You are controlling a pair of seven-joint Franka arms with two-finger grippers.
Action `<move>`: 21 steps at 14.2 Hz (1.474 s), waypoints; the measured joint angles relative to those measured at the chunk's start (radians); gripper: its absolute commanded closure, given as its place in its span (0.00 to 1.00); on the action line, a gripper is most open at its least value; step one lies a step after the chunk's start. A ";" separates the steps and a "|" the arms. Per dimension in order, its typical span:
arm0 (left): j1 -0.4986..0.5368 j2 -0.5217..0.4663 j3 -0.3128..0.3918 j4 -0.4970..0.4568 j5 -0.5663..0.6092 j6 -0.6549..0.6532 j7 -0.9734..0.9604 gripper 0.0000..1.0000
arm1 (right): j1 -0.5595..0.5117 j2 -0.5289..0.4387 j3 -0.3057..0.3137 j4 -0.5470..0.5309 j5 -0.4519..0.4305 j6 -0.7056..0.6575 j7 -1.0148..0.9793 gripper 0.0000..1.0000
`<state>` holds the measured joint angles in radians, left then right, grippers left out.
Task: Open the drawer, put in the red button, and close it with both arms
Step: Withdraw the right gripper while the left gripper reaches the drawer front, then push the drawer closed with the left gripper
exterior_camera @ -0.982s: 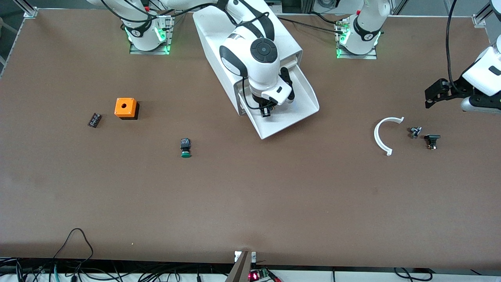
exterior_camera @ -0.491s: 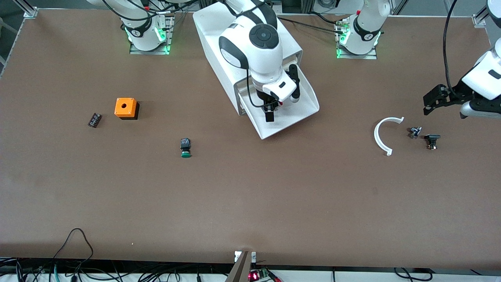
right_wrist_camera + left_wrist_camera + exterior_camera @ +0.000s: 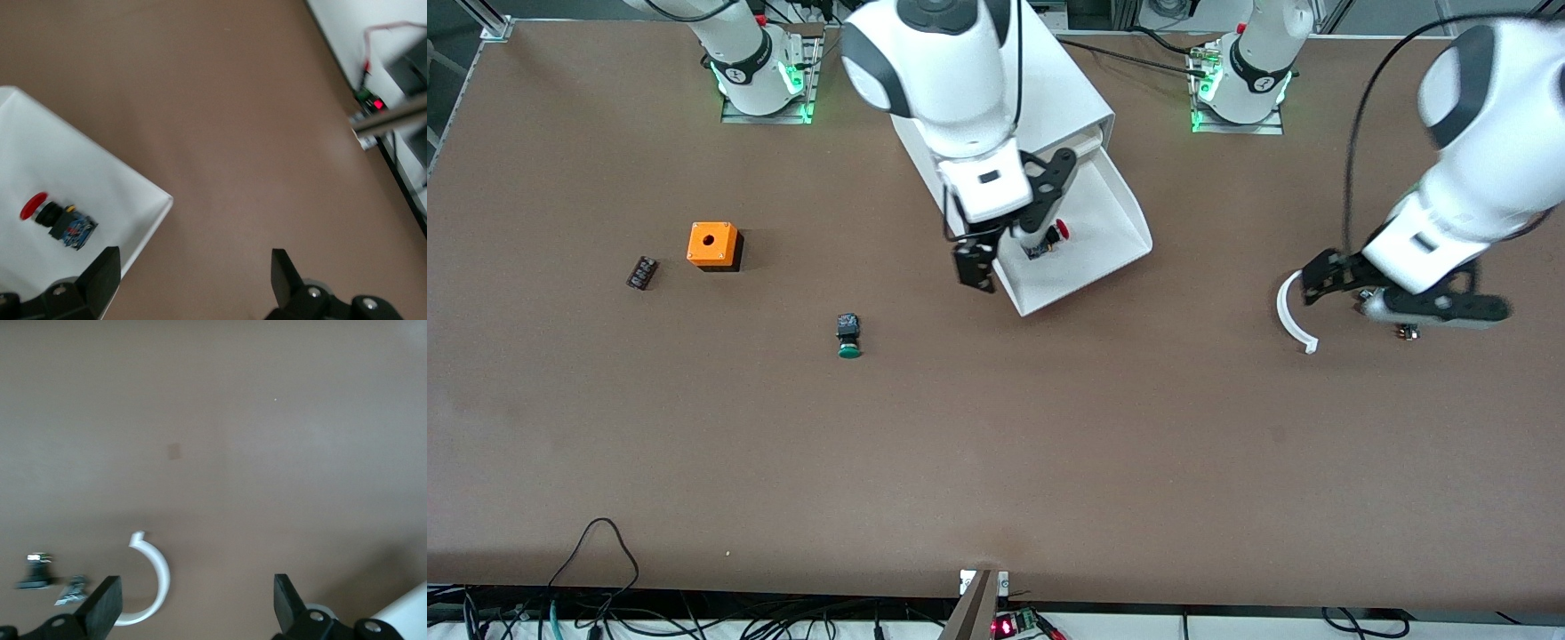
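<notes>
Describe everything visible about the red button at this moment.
The red button is a small push button with a round red cap and a stubby dark body showing a bluish end in the right wrist view. It lies on its side on the floor of the pulled-out white drawer, apart from its walls. Nothing grips it: the open right gripper hangs over the drawer's corner toward the right arm's end.
</notes>
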<state>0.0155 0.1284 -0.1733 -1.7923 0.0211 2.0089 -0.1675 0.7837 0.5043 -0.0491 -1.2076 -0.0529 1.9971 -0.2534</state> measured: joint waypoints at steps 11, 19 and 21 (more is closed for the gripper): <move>-0.202 0.219 -0.024 -0.146 0.000 0.317 -0.601 0.00 | -0.238 -0.025 -0.082 -0.067 0.001 -0.218 0.580 0.00; -0.212 0.219 -0.173 -0.273 0.000 0.383 -0.673 0.00 | -0.301 -0.128 -0.161 -0.075 -0.002 -0.365 0.745 0.00; -0.212 0.218 -0.208 -0.284 0.000 0.382 -0.675 0.00 | -0.341 -0.146 -0.163 -0.081 -0.002 -0.371 0.721 0.00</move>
<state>-0.1968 0.3460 -0.3813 -2.0759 0.0210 2.3904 -0.8426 0.4431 0.3583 -0.2124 -1.2888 -0.0545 1.6264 0.4679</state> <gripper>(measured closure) 0.000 0.000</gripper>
